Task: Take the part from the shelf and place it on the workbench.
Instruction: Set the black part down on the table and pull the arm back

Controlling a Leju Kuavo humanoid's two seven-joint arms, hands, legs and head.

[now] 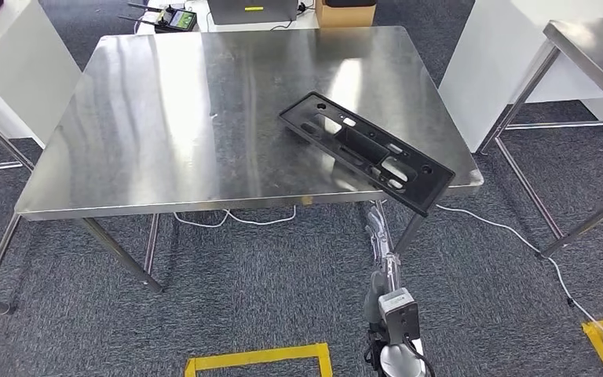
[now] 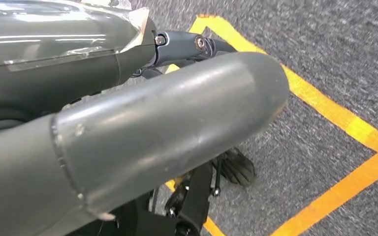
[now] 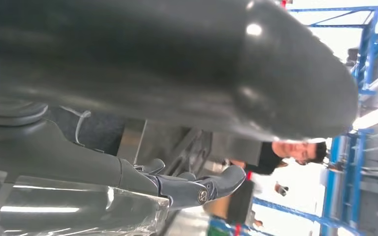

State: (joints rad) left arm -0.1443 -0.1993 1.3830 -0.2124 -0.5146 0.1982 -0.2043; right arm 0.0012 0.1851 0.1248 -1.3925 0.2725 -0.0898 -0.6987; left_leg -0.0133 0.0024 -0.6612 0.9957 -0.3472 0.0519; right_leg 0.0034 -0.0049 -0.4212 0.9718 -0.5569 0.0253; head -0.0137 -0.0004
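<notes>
The black plastic part (image 1: 365, 149), a long flat frame with cut-outs, lies at an angle on the steel workbench (image 1: 173, 118) near its front right corner. One end sticks out past the front edge. My right hand (image 1: 377, 232) is low in front of that edge, below the part and apart from it. Its thumb and dark fingers (image 3: 202, 189) are spread with nothing between them. My left hand (image 2: 167, 123) hangs over the carpet, its fingers (image 2: 187, 46) held straight and holding nothing.
A second steel table (image 1: 597, 47) stands at the right, with a white cabinet (image 1: 487, 63) between the tables. A white cable (image 1: 510, 232) and yellow tape (image 1: 259, 359) run on the carpet. A person (image 3: 295, 150) stands by blue shelving (image 3: 354, 147).
</notes>
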